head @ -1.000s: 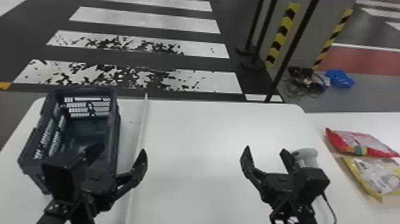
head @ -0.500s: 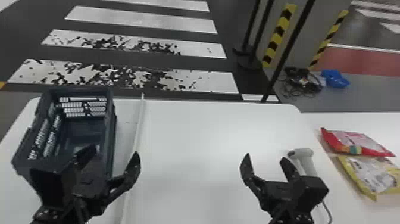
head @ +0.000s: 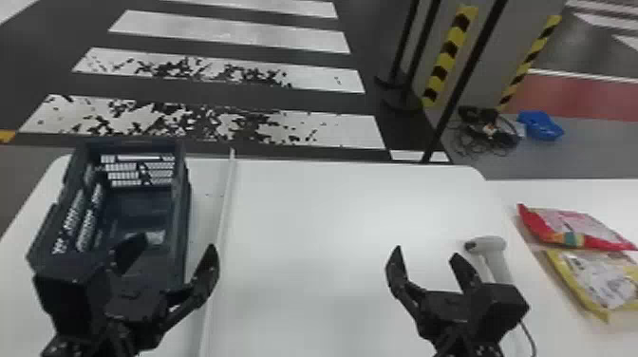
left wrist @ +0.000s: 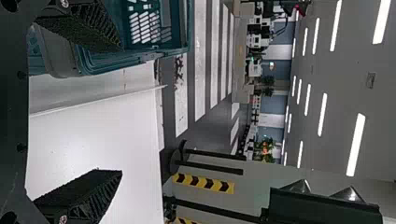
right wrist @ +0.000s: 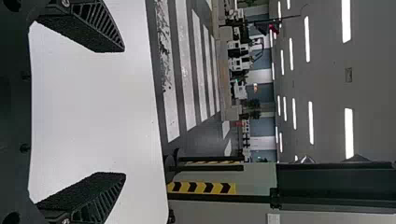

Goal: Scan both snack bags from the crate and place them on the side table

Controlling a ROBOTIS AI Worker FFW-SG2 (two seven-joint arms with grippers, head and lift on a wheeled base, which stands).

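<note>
Left hand [head: 177, 244] and right hand [head: 427, 252] have fingers apart. Red bag [head: 577, 228] and yellow bag [head: 602, 280] lie on the side surface [head: 584, 191], at three o'clock from the right hand: probably light, soft, slippery, crushable; best pinched by a sealed edge.

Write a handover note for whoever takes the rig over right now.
Left gripper: open, holding nothing, by the near end of the crate.
Right gripper: open, holding nothing, left of the scanner, which is on the main table.
Bags: red one and yellow one, both on the side table, yellow nearer the robot.
Done: both bags placed. Whether they were scanned cannot be told from here.
Left: probably nothing to move; confirm both scans.
</note>
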